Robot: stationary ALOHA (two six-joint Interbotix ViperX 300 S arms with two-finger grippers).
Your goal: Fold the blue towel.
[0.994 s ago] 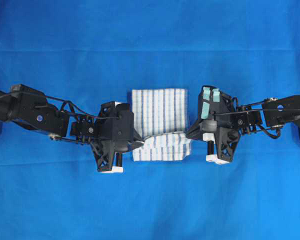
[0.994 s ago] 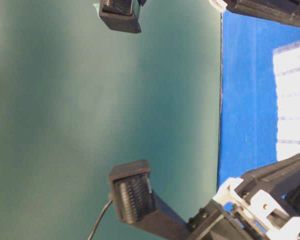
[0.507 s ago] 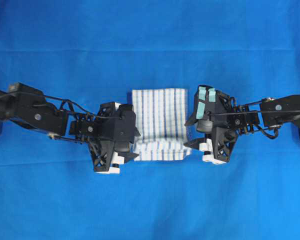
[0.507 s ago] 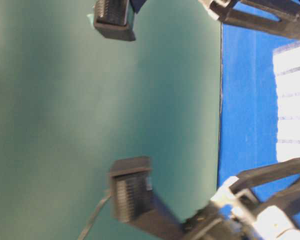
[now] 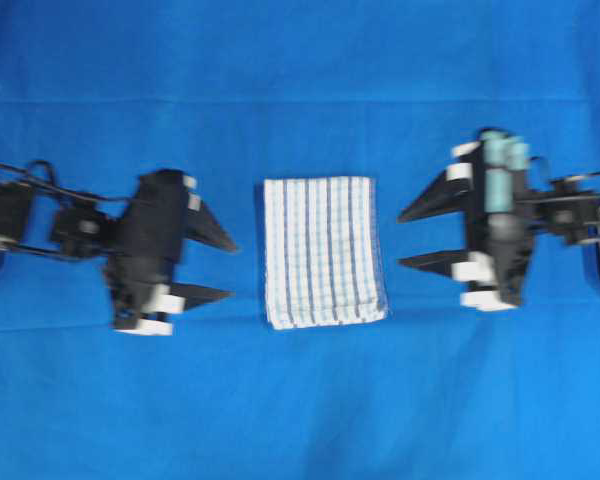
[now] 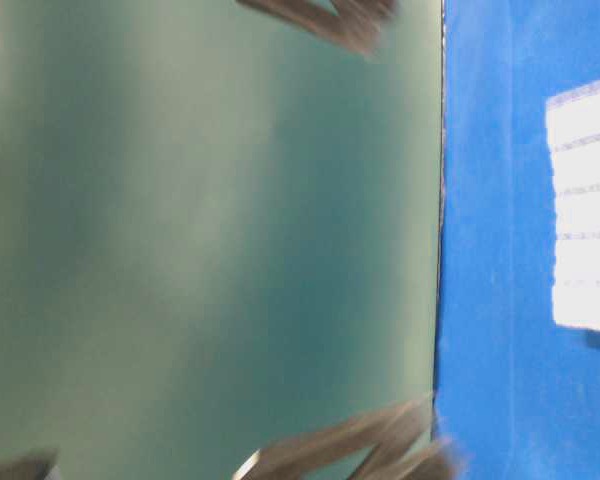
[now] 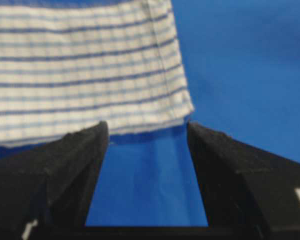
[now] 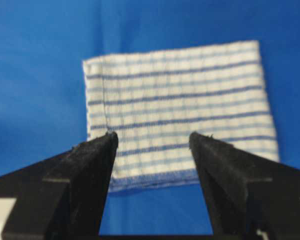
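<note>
Blue towel (image 5: 323, 252) folded flat, white w/ blue checks.

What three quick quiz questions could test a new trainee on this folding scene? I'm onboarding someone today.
1. True or false: the left tool grips the blue towel.
2. The towel's stripes are: A red, B blue, C green?
3. Fill in: the right tool is ____ (open/shut).

Key: 1 false, both tools stand open, apart from the towel, one on each side. 2 B. 3 open.
</note>
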